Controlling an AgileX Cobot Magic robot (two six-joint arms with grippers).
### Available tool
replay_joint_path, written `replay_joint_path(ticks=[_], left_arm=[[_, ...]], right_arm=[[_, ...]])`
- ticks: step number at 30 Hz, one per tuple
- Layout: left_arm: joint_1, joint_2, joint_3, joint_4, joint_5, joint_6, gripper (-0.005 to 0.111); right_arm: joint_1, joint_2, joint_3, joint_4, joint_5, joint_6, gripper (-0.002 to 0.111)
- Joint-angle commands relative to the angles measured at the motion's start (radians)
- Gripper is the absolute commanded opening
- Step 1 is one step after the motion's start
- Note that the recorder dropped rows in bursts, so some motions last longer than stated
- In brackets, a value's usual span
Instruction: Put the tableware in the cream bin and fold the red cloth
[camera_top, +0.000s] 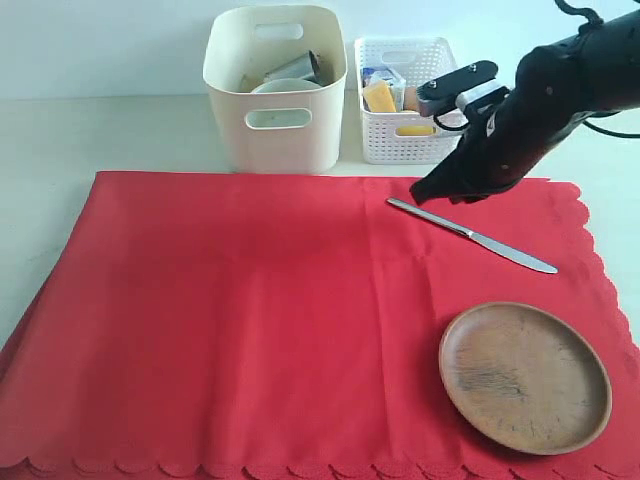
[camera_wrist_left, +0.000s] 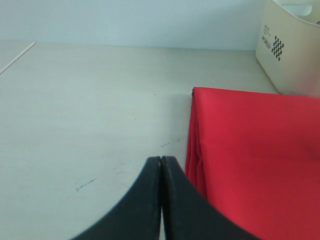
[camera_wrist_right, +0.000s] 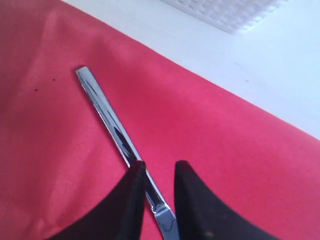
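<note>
We find the metal table knife (camera_top: 470, 236) lying flat on the red cloth (camera_top: 230, 320), its long axis passing straight through the parted, empty right gripper (camera_wrist_right: 157, 172). The left gripper (camera_wrist_left: 161, 167), clenched, hangs well apart over the bench (camera_wrist_left: 75, 100).

The red cloth (camera_top: 250, 320) is plain bright red. The cream bin (camera_top: 235, 130) bears a small black checkered mark (clear in the left wrist view). The lattice basket (camera_top: 385, 140) is white, the table knife (camera_top: 470, 235) silvery, the wooden plate (camera_top: 525, 375) brown with darker grain streaks, and the right gripper (camera_wrist_right: 160, 167) black.
</note>
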Motion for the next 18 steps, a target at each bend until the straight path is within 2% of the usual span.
replay_joint_path(ticks=[1, 4, 13, 15, 18], left_arm=[[-0.001, 0.008, -0.001, -0.005, -0.007, 0.000, 0.001], [-0.001, 0.008, -0.001, -0.005, -0.007, 0.000, 0.001], [-0.001, 0.008, -0.001, -0.005, -0.007, 0.000, 0.001], [-0.001, 0.008, -0.001, -0.005, -0.007, 0.000, 0.001], [-0.001, 0.008, -0.001, -0.005, -0.007, 0.000, 0.001]], right_arm=[[0.009, 0.026, -0.007, -0.012, -0.024, 0.007, 0.040], [0.009, 0.054, -0.007, -0.012, -0.020, 0.002, 0.048], [0.009, 0.129, -0.007, -0.028, -0.018, 0.002, 0.047], [0.009, 0.131, -0.007, -0.032, -0.016, 0.002, 0.041], [0.009, 0.127, -0.007, -0.032, -0.014, 0.002, 0.021]])
